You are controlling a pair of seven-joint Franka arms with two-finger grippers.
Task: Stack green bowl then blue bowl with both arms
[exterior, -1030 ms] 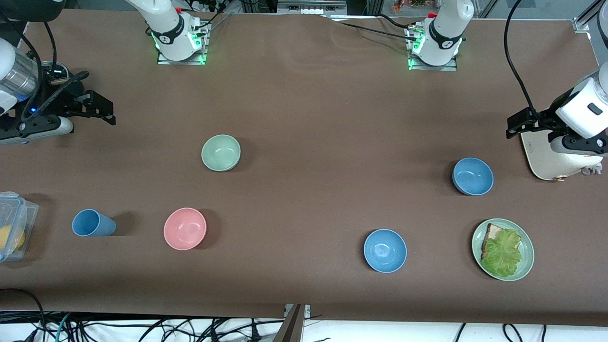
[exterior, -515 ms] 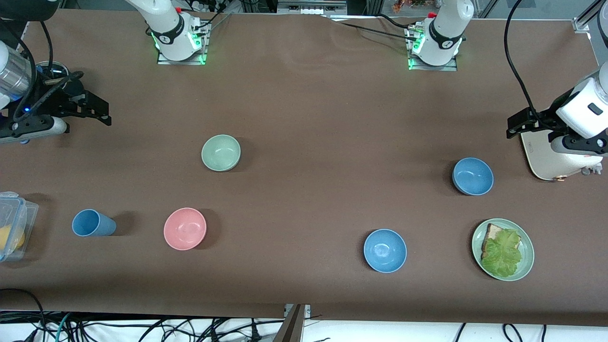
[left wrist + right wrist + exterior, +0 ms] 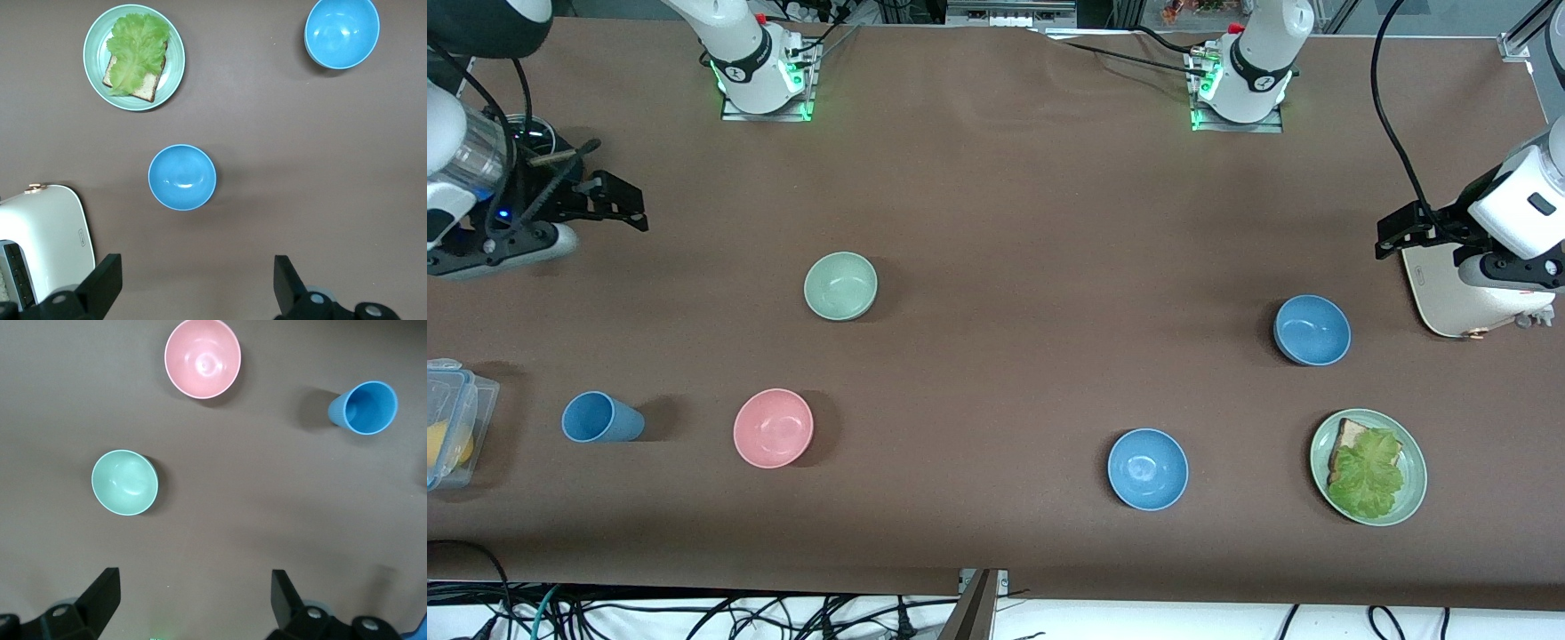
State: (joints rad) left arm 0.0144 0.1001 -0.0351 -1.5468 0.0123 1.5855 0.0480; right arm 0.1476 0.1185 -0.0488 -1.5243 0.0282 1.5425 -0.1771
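Note:
The green bowl (image 3: 840, 285) stands upright toward the right arm's end of the table and also shows in the right wrist view (image 3: 125, 482). The duller blue bowl (image 3: 1312, 330) stands toward the left arm's end, beside a white toaster, and shows in the left wrist view (image 3: 182, 177). My right gripper (image 3: 618, 203) is open and empty, over bare table at its own end, well apart from the green bowl; it also shows in its own wrist view (image 3: 193, 600). My left gripper (image 3: 1390, 233) is open and empty by the toaster; it also shows in its own wrist view (image 3: 197, 283).
A brighter blue bowl (image 3: 1148, 468) and a green plate (image 3: 1414, 471) with bread and lettuce lie nearer the front camera. A pink bowl (image 3: 773, 428), a blue cup (image 3: 600, 418) and a clear container (image 3: 454, 418) lie at the right arm's end. The white toaster (image 3: 1458, 298) stands under the left arm.
My right gripper has shifted a little toward the table's middle, still open. The left arm and the bowls have not moved.

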